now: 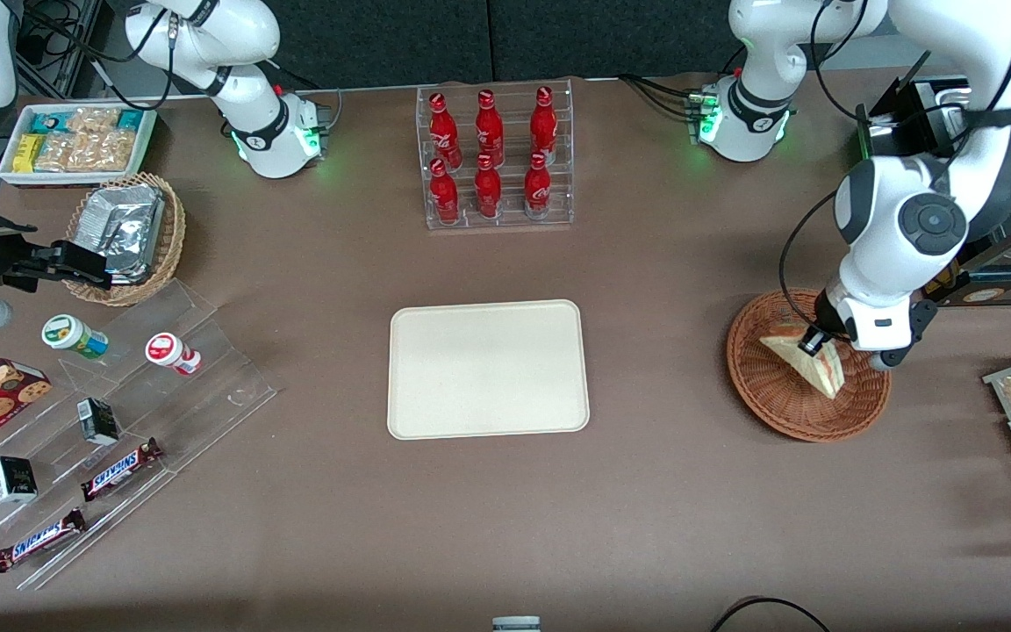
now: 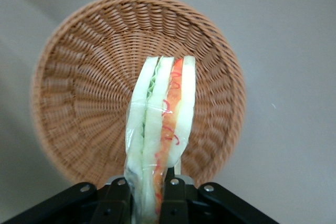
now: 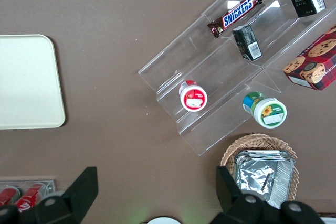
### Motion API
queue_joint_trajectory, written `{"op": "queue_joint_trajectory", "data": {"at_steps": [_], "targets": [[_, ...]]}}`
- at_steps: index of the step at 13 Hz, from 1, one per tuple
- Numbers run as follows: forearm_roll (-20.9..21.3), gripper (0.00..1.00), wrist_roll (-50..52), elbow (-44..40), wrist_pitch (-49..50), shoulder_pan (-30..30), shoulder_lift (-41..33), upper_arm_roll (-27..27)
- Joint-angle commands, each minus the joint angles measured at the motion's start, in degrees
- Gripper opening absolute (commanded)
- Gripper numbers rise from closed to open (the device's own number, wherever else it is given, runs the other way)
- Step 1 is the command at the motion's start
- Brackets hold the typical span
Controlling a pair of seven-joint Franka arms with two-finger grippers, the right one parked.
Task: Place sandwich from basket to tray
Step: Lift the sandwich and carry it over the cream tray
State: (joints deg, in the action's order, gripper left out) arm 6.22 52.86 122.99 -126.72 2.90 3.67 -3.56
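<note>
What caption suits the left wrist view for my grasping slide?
Left gripper shut on the sandwich, holding it edge-up above the basket.

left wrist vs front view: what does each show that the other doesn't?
Left wrist only: the sandwich's layered edge, with red-orange and green filling, clamped between the gripper's fingers. Front only: the tray, bare, lying toward the parked arm's end from the basket, and the rack of red bottles. Both: sandwich held over the basket.
</note>
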Motion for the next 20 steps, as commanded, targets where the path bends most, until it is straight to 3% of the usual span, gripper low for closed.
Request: {"op": "queue_joint_trajectory", "data": {"at_steps": [1, 5, 9, 15, 20], "targets": [[0.99, 0.0, -1.8, -10.01, 11.55, 4.37, -0.07, 0.04], [0.82, 0.0, 0.21, -14.43, 14.83, 15.61, 0.98, 0.04], [0.9, 0.0, 1.54, -19.61, 14.66, 28.01, 8.17, 0.04], [0.81, 0.0, 3.91, -32.97, 14.04, 36.99, 24.77, 0.04], [1.08, 0.0, 7.5, -34.3, 4.92, 41.38, 31.91, 0.13]]}}
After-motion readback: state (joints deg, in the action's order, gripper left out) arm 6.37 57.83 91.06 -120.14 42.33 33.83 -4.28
